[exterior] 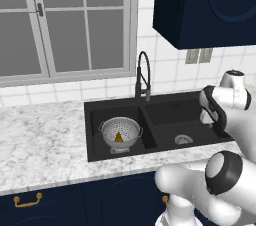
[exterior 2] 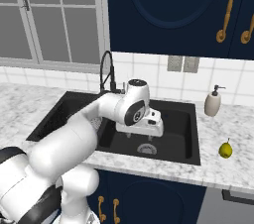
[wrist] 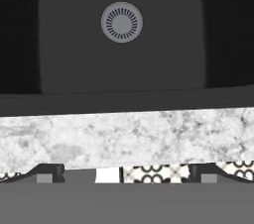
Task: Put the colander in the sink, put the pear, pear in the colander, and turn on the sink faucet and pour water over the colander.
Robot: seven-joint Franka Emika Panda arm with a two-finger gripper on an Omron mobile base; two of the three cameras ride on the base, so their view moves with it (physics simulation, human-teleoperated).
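The silver-grey colander (exterior: 120,131) stands in the left basin of the black sink (exterior: 165,112), and a brownish-orange pear (exterior: 118,137) lies inside it. A yellow-green pear (exterior 2: 225,149) rests on the counter to the right of the sink (exterior 2: 192,131). The black gooseneck faucet (exterior: 143,77) rises behind the divider, with no water running. My gripper (exterior 2: 140,137) hangs open and empty over the right basin, above its front part. In the hand view the open gripper (wrist: 126,173) looks down at the basin's round drain (wrist: 121,22) and the marble front edge (wrist: 124,139).
A beige soap dispenser (exterior 2: 213,101) stands on the counter behind the yellow-green pear. Dark blue wall cabinets (exterior 2: 173,10) hang above the sink's right side. Marble counter (exterior: 40,140) stretches to the left of the sink, under the window (exterior: 65,20).
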